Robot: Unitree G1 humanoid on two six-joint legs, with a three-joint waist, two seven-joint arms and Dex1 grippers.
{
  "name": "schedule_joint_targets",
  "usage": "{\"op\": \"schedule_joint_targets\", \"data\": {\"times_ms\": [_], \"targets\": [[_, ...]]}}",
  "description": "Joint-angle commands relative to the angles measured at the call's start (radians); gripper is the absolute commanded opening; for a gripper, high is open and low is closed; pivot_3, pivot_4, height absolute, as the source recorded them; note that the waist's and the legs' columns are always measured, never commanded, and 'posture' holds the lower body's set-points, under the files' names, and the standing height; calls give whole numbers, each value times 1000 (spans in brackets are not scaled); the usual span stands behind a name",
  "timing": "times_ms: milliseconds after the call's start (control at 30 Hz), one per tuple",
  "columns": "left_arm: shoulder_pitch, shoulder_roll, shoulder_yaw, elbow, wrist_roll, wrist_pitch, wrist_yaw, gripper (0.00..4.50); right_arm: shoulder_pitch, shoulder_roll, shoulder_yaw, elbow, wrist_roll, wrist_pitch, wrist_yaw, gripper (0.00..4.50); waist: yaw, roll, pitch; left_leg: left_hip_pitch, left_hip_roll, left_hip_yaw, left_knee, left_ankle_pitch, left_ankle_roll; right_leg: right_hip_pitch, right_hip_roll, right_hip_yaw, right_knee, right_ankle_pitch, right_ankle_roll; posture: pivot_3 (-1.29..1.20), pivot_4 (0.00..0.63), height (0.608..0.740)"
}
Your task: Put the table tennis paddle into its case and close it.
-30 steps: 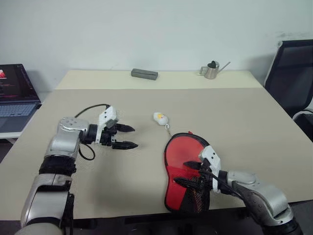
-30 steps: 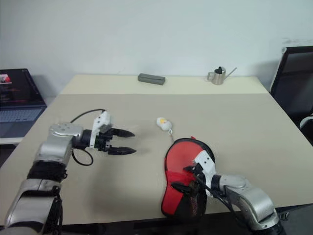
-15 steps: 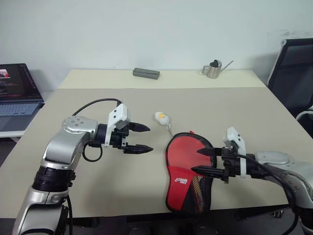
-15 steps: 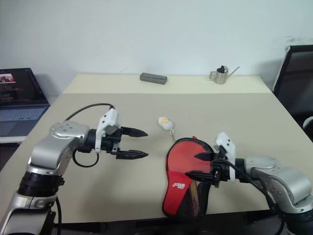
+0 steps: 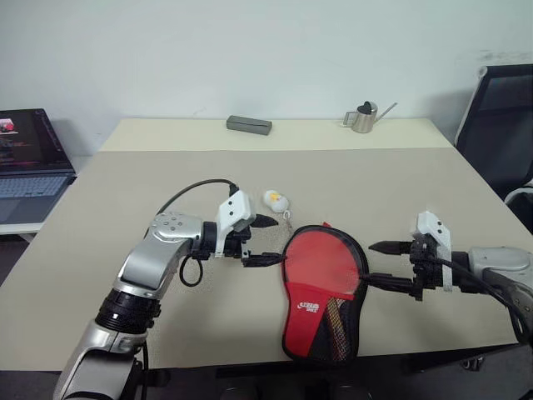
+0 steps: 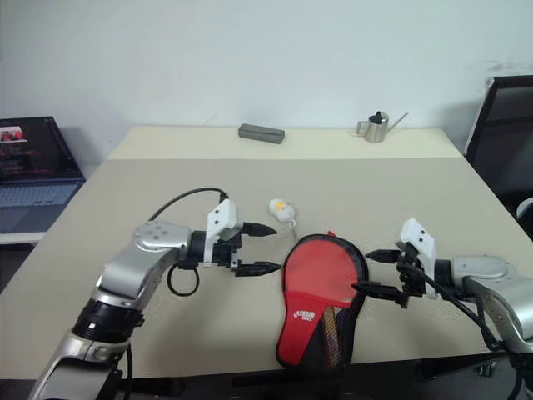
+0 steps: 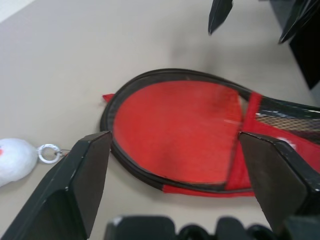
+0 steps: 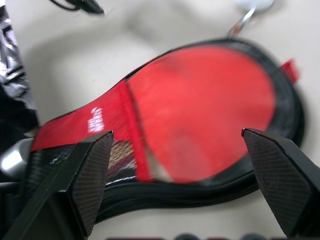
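Note:
The case [image 5: 310, 307] lies flat near the table's front edge, black-rimmed, its red panel with a white logo and its mesh pocket [image 5: 341, 327] at the near end. Inside the black rim shows the round red face of the table tennis paddle [image 5: 321, 260]; its handle is hidden under the panel. A small white charm [image 5: 273, 199] lies on a ring just beyond the case. My left gripper [image 5: 271, 241] stands open just left of the rim, pointing at it. Off the case's right edge my right gripper [image 5: 375, 263] is open and holds nothing. The left wrist view shows the red face [image 7: 175, 135] between the fingers [image 7: 75, 190].
A grey box [image 5: 249, 125] and a small metal watering can [image 5: 362, 118] stand at the table's far edge. An open laptop [image 5: 25, 154] sits off to the left and a black chair [image 5: 504, 125] to the right. The case's near end reaches the table's [image 5: 125, 192] front edge.
My left gripper has moved right, up to the case's left rim. My right gripper has lifted off the case's near end and drawn away to the right.

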Motion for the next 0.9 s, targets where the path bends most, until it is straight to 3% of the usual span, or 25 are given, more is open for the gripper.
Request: {"op": "schedule_joint_targets", "data": {"times_ms": [33, 400, 633, 900], "targets": [[-16, -41, -52, -25, 23, -81, 11, 4359, -57, -12, -45, 19, -3, -34, 8, 4500, 3, 0, 0, 0, 0, 0, 0, 0, 0, 0, 0, 0, 0, 0, 0, 0, 150, 740], [-74, -205, -179, 212, 127, -211, 73, 4359, -232, -38, -114, 110, 23, 39, -30, 4500, 10, 0, 0, 0, -1, 0, 3, 0, 0, 1, 1, 1, 0, 0, 0, 0, 150, 740], [-38, -275, -207, 322, 184, -267, 126, 4359, -356, 22, -96, 145, 17, 76, -114, 4500, 9, 0, 0, 0, 0, 0, 3, 0, 0, 1, 1, 1, 1, 1, 1, 0, 150, 740], [35, -280, -211, 324, 217, -296, 177, 4359, -633, 306, 91, 349, -108, 68, -264, 4500, -3, 5, -6, 4, 1, 1, 3, 1, 1, 1, 2, 2, 4, 1, 1, 0, 150, 740]]}}
